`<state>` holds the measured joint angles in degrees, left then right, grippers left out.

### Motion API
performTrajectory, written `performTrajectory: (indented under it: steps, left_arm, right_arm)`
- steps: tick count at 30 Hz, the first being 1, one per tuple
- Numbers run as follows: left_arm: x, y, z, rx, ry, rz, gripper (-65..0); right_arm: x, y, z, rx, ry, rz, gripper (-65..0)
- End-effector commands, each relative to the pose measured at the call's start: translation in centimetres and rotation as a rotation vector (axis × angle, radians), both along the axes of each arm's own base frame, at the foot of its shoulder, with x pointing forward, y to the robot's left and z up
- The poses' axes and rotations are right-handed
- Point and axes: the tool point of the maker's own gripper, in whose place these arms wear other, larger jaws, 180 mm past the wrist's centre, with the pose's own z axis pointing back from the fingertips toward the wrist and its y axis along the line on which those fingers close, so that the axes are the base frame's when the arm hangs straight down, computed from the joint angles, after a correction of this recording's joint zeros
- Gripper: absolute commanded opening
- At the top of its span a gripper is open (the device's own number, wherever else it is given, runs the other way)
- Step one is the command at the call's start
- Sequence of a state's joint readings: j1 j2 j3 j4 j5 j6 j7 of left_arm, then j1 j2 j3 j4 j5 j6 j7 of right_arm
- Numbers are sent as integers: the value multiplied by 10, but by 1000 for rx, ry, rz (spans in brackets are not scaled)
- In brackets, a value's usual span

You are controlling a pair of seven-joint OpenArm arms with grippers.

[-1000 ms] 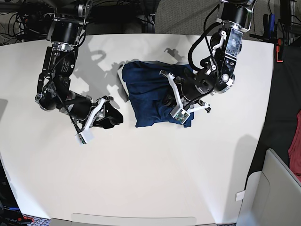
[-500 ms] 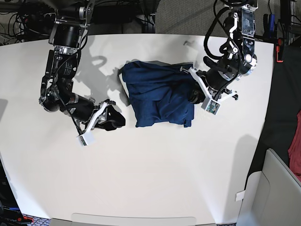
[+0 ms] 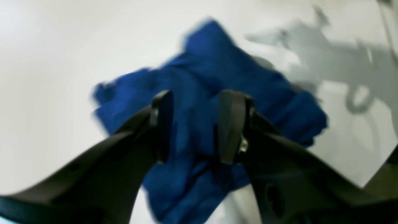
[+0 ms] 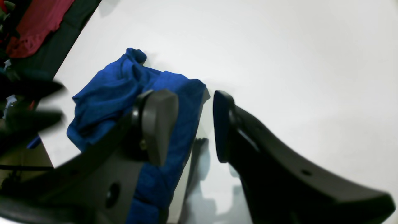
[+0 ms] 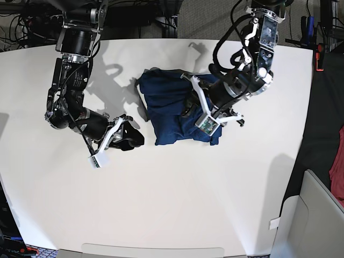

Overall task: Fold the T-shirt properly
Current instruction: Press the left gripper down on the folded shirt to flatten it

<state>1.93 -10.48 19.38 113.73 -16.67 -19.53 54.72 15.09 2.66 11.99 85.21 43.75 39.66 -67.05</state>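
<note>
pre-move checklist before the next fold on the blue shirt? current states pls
1. Left pincer open, nothing held: ok.
2. Right pincer open, empty: ok.
3. Left pincer above the T-shirt: ok; contact with fabric: cannot tell.
4. Right pincer clear of the shirt, over bare table: ok.
5. Shirt flat and squared: not ok, bunched with lumpy folds.
6. Sleeves and hem located: cannot tell.
</note>
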Motion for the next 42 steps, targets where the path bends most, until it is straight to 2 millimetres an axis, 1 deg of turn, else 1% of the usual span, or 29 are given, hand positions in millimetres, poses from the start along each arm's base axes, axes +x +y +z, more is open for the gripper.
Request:
performTrajectory:
  steps: [1, 3, 6, 10, 16, 23, 26, 29, 32, 35, 38, 42]
  left_arm:
    - [5, -8, 9, 1, -48, -23, -414]
    - [1, -16, 1, 54, -52, -56, -415]
    - [4, -25, 3, 96, -97, -87, -415]
    - [6, -22, -5, 134, -104, -84, -416]
    - [12, -17, -1, 156, -144, -61, -416]
    - [12, -14, -16, 175, -106, -58, -417]
    - [13, -15, -17, 163, -113, -61, -417]
    - [13, -14, -24, 167, -101, -60, -417]
    - [19, -12, -26, 177, -98, -57, -449]
    - [19, -10, -32, 189, -78, -54, -512]
    - [20, -9, -32, 190, -78, -49, -571]
    - [19, -7, -28, 197, -91, -46, -596]
  right_arm:
    - [11, 1, 22, 34, -69, -6, -411]
    - [11, 0, 22, 35, -68, -5, -411]
    - [11, 0, 22, 35, -69, -5, -411]
    - [10, 0, 22, 33, -69, -4, -411]
    - [10, 1, 22, 36, -69, -4, -411]
    - [11, 0, 23, 35, -71, -4, -411]
    - [11, 0, 23, 33, -71, -4, -411]
    - [10, 1, 23, 36, -69, -4, -411]
    - [10, 0, 22, 35, -69, -4, -411]
    - [10, 0, 22, 35, -69, -4, -411]
    - [10, 0, 22, 35, -69, -4, -411]
    - [10, 0, 22, 35, -69, -4, -411]
